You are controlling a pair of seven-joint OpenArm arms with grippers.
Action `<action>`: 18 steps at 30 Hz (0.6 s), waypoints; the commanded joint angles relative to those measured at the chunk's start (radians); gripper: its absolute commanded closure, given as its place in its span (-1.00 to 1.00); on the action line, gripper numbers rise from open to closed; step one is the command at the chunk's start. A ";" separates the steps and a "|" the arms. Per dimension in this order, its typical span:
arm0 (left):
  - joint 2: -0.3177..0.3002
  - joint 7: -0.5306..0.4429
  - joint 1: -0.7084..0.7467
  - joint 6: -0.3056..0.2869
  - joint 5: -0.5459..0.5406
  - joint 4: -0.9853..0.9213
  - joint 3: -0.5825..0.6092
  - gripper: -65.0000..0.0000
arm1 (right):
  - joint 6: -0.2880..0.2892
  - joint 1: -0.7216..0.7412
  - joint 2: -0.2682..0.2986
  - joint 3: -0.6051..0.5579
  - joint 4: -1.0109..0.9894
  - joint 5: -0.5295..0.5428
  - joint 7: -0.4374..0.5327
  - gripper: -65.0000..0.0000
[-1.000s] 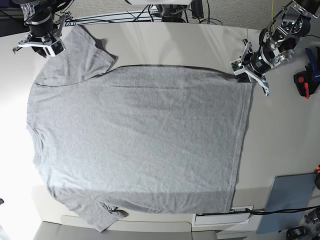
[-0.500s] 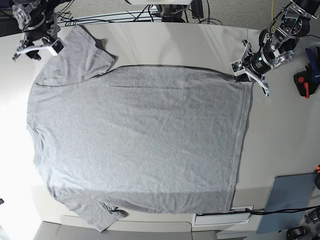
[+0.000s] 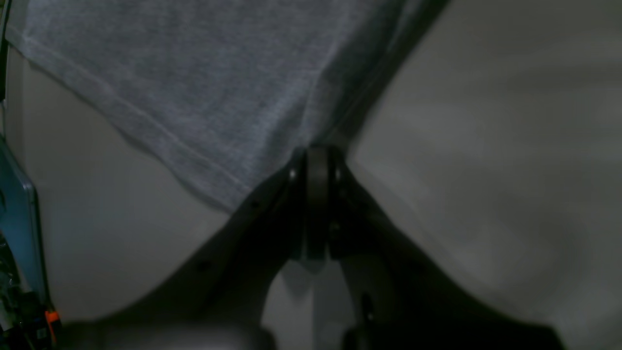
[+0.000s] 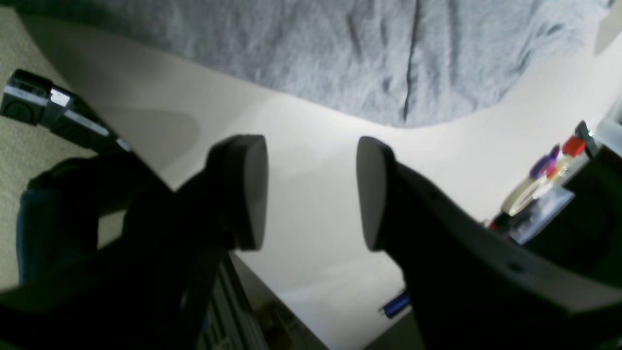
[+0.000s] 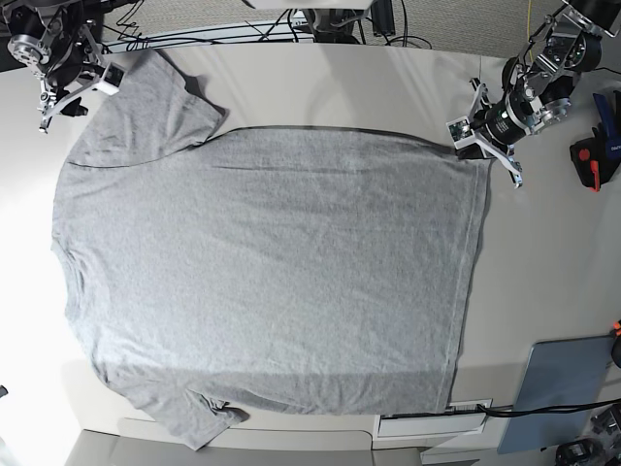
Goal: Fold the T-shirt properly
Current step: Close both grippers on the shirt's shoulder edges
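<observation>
The heather-grey T-shirt (image 5: pixel 272 272) lies spread flat on the pale table (image 5: pixel 543 262), plain side up, with its neck end at the left and its hem at the right. My left gripper (image 5: pixel 485 150) sits at the far right hem corner. In the left wrist view it (image 3: pixel 316 155) is shut, with the T-shirt (image 3: pixel 194 87) fabric puckering into its tips. My right gripper (image 5: pixel 76 92) hovers off the far left sleeve (image 5: pixel 146 102). In the right wrist view it (image 4: pixel 311 189) is open and empty over bare table, the sleeve (image 4: pixel 340 58) lying beyond it.
A blue-grey panel (image 5: pixel 561 388) lies at the near right. A red and black tool (image 5: pixel 587 160) rests at the right edge. Cables (image 5: pixel 291 24) run along the back. A white box (image 5: pixel 432 422) sits at the front edge. Small clutter (image 4: pixel 534 189) shows beside the right gripper.
My right gripper has opened and barely moved, still hovering by the sleeve. My left gripper stays at the hem corner, closed a little tighter.
</observation>
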 commanded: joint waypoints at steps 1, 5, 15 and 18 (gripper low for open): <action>-0.012 0.080 0.011 -0.039 0.020 -0.013 0.005 1.00 | -0.001 0.004 0.016 0.005 0.005 -0.002 0.013 0.11; -0.012 0.080 0.011 -0.039 0.020 -0.013 0.005 1.00 | 0.006 0.039 0.017 -0.052 -0.024 -0.003 0.015 0.11; -0.012 0.081 0.011 -0.039 0.020 -0.013 0.005 1.00 | -0.056 0.185 0.016 -0.301 -0.120 -0.126 -0.060 0.11; -0.012 0.081 0.011 -0.039 0.020 -0.013 0.005 1.00 | -0.056 0.209 0.016 -0.307 -0.120 -0.125 -0.051 0.11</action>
